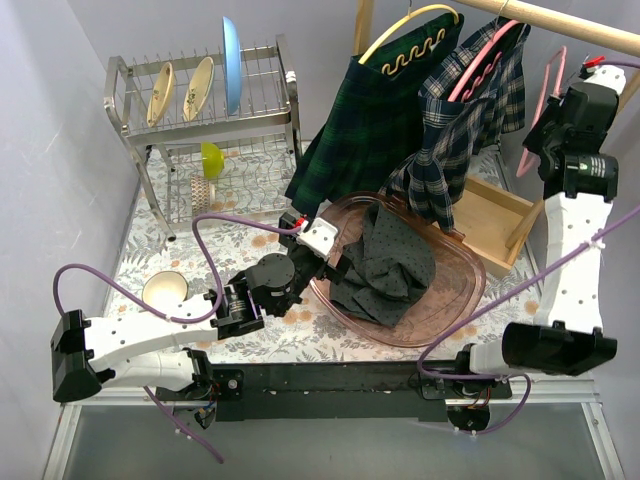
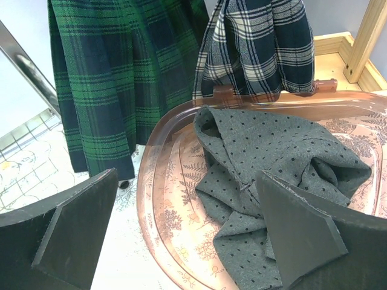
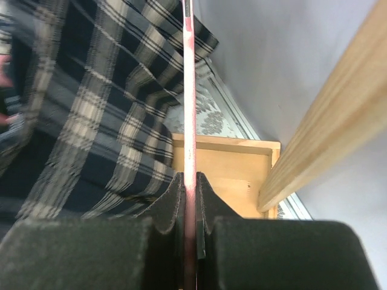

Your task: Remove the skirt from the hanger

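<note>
A grey dotted skirt (image 1: 385, 262) lies crumpled in the pink glass tray (image 1: 455, 310), free of any hanger. My left gripper (image 1: 335, 262) stands open at the tray's left rim. In the left wrist view one finger (image 2: 296, 235) sits over the grey skirt (image 2: 272, 151) and the other finger (image 2: 72, 229) is outside the rim; nothing is pinched between them. My right gripper (image 1: 548, 135) is raised at the right, shut on the thin bar of a bare pink hanger (image 1: 545, 95). The right wrist view shows that hanger (image 3: 189, 90) clamped between the pads (image 3: 172, 199).
A green plaid skirt (image 1: 365, 125) on a yellow hanger and a navy plaid skirt (image 1: 455, 130) on a pink hanger hang from the wooden rod (image 1: 570, 25). A wooden box (image 1: 495, 215) sits behind the tray. A dish rack (image 1: 200, 100) and a bowl (image 1: 165, 290) stand at left.
</note>
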`<state>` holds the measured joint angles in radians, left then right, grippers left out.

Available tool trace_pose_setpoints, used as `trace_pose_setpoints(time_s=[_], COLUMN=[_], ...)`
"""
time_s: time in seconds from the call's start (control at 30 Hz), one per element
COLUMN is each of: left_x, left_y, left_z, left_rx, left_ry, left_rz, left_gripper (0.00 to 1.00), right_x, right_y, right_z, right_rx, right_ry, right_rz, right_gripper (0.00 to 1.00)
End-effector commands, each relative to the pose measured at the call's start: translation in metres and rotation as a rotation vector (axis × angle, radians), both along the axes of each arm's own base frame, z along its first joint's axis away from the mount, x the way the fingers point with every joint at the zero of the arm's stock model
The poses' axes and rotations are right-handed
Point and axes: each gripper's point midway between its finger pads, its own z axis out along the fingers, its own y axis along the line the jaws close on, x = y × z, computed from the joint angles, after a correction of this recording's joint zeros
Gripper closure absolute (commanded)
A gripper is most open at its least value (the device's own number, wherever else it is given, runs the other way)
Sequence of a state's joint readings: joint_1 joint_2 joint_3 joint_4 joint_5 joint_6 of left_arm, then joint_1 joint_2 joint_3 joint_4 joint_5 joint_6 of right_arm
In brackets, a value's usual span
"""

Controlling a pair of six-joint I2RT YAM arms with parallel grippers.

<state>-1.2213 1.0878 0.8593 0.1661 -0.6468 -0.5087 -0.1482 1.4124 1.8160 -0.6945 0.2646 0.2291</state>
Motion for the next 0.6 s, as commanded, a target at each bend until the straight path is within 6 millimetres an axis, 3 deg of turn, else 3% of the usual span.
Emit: trace_pose_setpoints(time_s=[0.0,0.23,0.43,0.57], left_x=[0.000,0.003,0.003,0.002], left_y=[-0.003,-0.007,-0.007,-0.012], left_z=[-0.002,-0.012,-0.015,-0.021], left_rx=[-0.001,0.028,0.030,0.040], left_ry=[-0.005,0.005,0.010,0.020], left_rz=[0.001,0.010,0.008,-0.002], left_gripper=[0.02,0.02,0.02,0.02], right_x=[-0.041,-0.060,-0.037,-0.017], right_y=[0.019,0.021,0.008,-0.001], right_z=[0.064,0.097,0.095,0.082], right_rx=[-0.018,-0.036,-0.059,-0.069], right_ry=[-0.199,-0.275,-0.239,-0.179], right_rz=[0.035,0.031,-0.018,-0.058], right_gripper=[0.99,0.99,0.99,0.99])
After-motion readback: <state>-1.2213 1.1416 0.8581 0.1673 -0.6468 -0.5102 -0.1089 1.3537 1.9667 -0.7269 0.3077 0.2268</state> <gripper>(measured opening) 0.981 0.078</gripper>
